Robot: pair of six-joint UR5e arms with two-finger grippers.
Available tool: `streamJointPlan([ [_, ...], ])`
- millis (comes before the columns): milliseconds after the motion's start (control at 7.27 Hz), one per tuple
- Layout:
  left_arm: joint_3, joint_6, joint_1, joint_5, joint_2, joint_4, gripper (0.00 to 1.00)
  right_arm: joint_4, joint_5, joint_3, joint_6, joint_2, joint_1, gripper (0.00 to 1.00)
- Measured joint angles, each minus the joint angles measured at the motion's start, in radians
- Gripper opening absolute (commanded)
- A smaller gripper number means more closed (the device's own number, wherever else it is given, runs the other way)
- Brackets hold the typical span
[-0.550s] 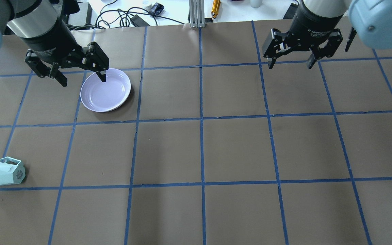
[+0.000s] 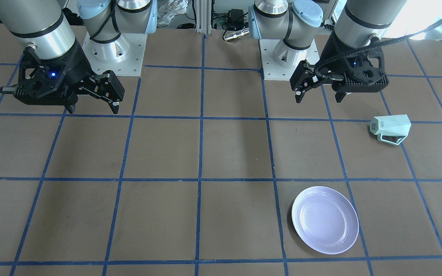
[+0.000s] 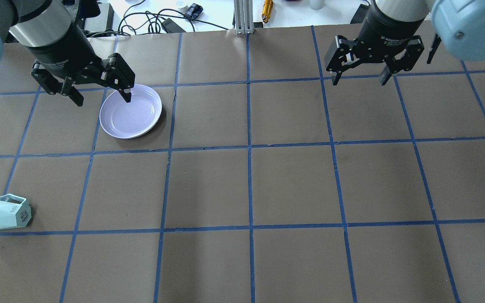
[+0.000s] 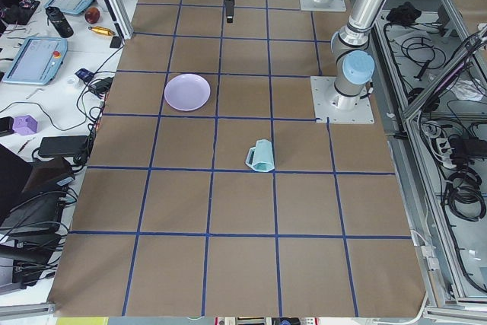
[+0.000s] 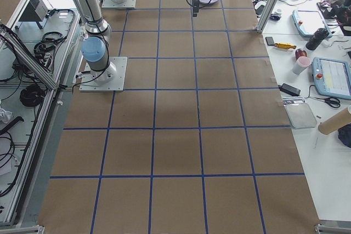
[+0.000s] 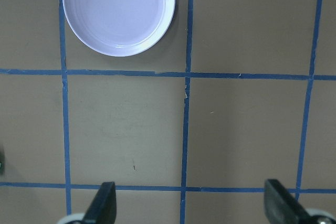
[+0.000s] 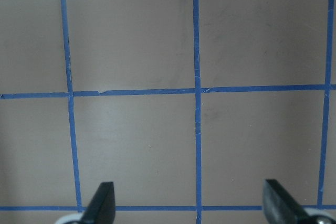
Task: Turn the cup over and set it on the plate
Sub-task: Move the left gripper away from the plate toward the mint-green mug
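Barely anything has shifted since the earlier frame: the left hand [image 3: 102, 100] and right hand [image 3: 358, 80] have stayed put, and the plate [image 3: 137, 120] and cup [image 3: 0, 212] lie where they did. Over the gridded table [image 3: 293, 185], both hands hang spread wide and empty. In the overhead view the left one overlaps the lavender plate's 10 o'clock rim; the right is well apart at its 3 o'clock. The mint-green cup lies on its side at the left hand's 7 o'clock, long axis running 9 to 3, lettered base toward 3, handle toward 12. By that layout, the left hand is far nearer for the pickup.
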Motion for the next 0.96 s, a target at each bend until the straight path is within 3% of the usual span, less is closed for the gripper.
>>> streamJointPlan([
  [963,0.0,0.032,0.013,0.003,0.003,-0.002,1.0,0.0,0.0,0.0,0.0,0.0,0.0,1.0],
])
